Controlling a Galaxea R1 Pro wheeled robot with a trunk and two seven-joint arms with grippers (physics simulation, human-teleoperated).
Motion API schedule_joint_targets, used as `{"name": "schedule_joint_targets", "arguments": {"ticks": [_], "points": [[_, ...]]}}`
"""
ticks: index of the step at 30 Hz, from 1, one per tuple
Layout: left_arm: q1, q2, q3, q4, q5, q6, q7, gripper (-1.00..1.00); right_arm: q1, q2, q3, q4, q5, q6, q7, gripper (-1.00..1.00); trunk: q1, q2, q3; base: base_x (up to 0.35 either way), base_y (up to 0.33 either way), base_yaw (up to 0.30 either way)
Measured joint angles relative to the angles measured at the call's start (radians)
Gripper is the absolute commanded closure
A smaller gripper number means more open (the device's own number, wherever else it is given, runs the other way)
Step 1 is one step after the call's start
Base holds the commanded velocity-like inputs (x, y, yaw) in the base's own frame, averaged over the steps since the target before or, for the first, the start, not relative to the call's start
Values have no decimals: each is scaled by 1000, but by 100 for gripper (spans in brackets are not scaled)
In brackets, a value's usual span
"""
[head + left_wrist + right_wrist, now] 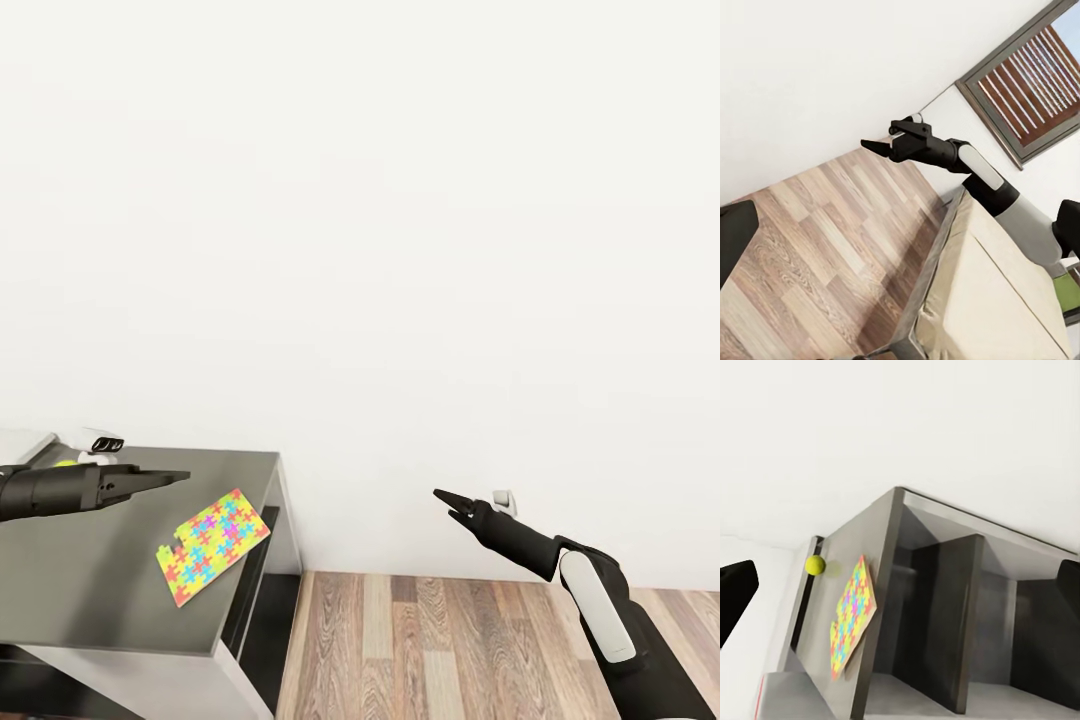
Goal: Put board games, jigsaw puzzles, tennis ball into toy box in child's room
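Note:
One jigsaw puzzle [213,545], a bright multicoloured sheet, lies flat on the dark grey end of the table [90,580], near its right edge. The tennis ball [65,463] peeks out behind my left arm at the table's back. My left gripper [183,477] hovers open above the table, just left of the puzzle, with nothing in it. My right gripper [440,494] hangs open and empty over the floor, to the right of the table. The right wrist view shows the puzzle [851,619], the ball [814,565] and the table's open shelves [945,630]. The bed [990,292] lies behind me.
A small white and black camera is mounted on my left wrist. Wood floor [450,640] stretches right of the table. A pale flat thing with a red edge [776,690] shows in the corner of the right wrist view; I cannot tell what it is.

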State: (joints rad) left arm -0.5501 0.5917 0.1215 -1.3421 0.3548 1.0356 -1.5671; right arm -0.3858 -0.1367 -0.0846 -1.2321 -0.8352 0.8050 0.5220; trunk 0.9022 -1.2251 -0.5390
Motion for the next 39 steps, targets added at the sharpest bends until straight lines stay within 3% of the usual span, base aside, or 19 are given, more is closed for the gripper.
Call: {"name": "schedule_joint_targets", "arguments": {"ticks": [7, 15, 19, 23, 26, 28, 33, 39], "points": [[0, 0, 0, 0, 0, 0, 0, -100, 0, 1, 0, 1, -1, -2, -6, -100, 27, -49, -22, 0, 0, 0], [0, -1, 0, 0, 0, 0, 0, -100, 0, 12, 1, 7, -1, -7, -10, -100, 27, -49, -22, 0, 0, 0], [0, -2, -2, -2, 0, 0, 0, -100, 0, 46, 4, 8, 1, -4, -10, -100, 27, -49, -22, 0, 0, 0], [0, -3, -6, -4, 0, -1, 0, -100, -8, 111, 28, 20, 4, -4, -15, -100, 27, -49, -22, 0, 1, 0], [0, -5, -8, -6, 0, -2, 0, -100, -43, 173, 52, 97, 6, -8, -38, -100, 27, -49, -22, 0, 73, 0], [0, -7, -9, -7, 0, -2, 0, -100, -55, 182, 55, 125, 6, -10, -42, -100, 27, -49, -22, 0, 146, 0], [0, -14, -10, -15, 0, -2, 0, -100, -141, 219, 77, 307, 17, -32, -54, -100, 27, -49, -22, 0, 164, 0], [0, -22, -12, -31, 0, -2, 0, -100, -199, 235, 163, 393, 25, -49, -62, -100, 27, -49, -22, 0, 47, 0]]}}
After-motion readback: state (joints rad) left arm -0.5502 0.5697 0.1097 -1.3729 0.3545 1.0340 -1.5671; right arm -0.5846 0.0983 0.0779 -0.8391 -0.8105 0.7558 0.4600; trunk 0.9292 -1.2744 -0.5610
